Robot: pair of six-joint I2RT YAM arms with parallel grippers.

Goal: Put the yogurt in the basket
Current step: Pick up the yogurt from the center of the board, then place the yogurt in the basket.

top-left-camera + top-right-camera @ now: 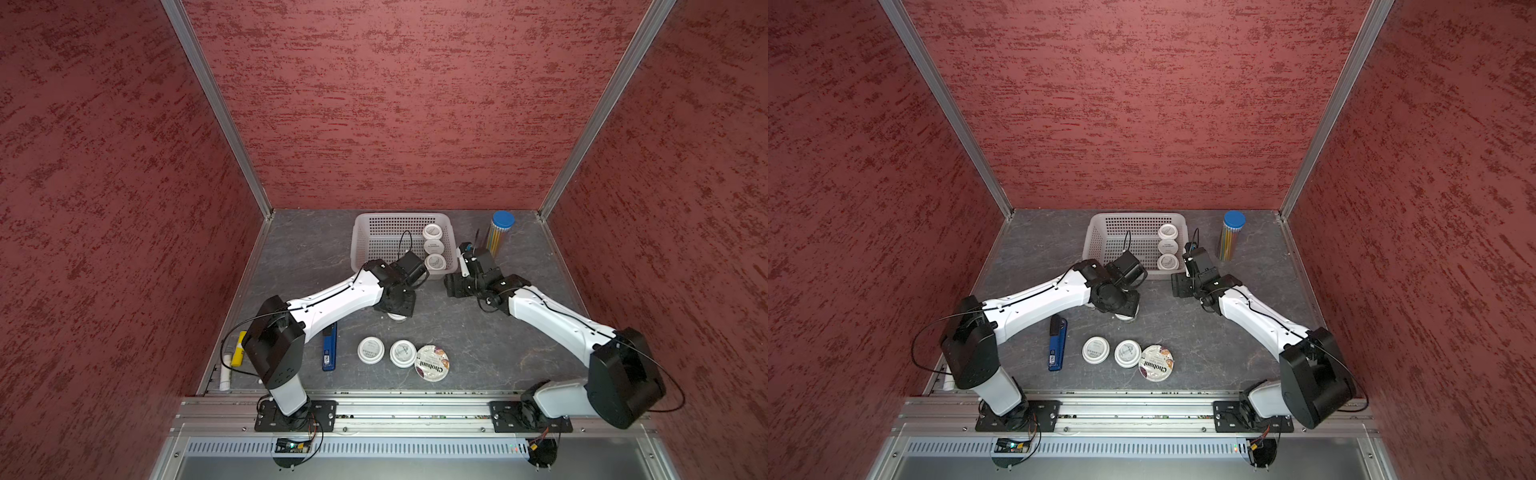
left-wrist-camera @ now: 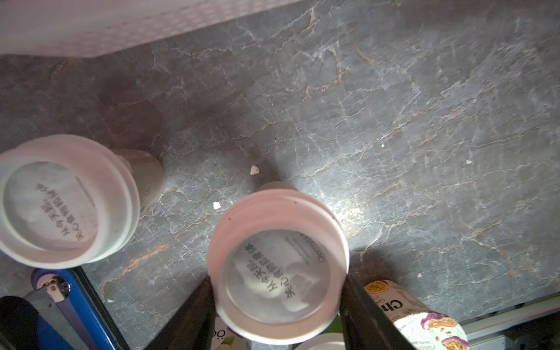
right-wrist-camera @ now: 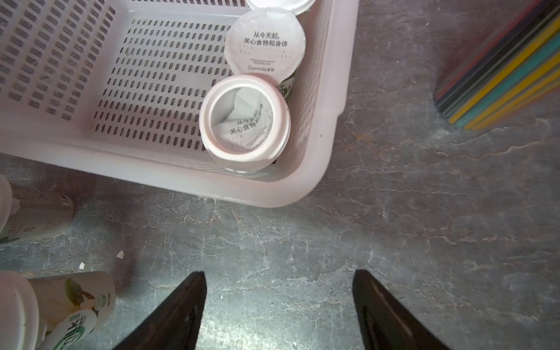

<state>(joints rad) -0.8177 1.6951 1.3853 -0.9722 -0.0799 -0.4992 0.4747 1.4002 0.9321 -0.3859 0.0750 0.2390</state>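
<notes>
My left gripper (image 2: 278,277) is shut on a small yogurt cup (image 2: 277,236) with a white printed lid, one black finger (image 2: 194,312) on each side of it. In both top views this cup (image 1: 397,318) (image 1: 1125,316) peeks out from under the left wrist, in front of the basket (image 1: 374,224). Three small cups (image 1: 433,247) stand in a row along the basket's right side. Two more small cups (image 1: 370,350) (image 1: 402,353) and the Chobani cup (image 1: 432,363) stand near the front. My right gripper (image 3: 278,281) is open over bare table by the basket's near right corner (image 3: 303,188).
A tall blue-capped tube of pencils (image 1: 500,232) stands right of the basket, close to the right wrist. A blue stapler (image 1: 329,347) lies left of the front cups. Another small cup (image 2: 60,203) stands beside the held one. A yellow and white object (image 1: 237,349) lies at the left edge.
</notes>
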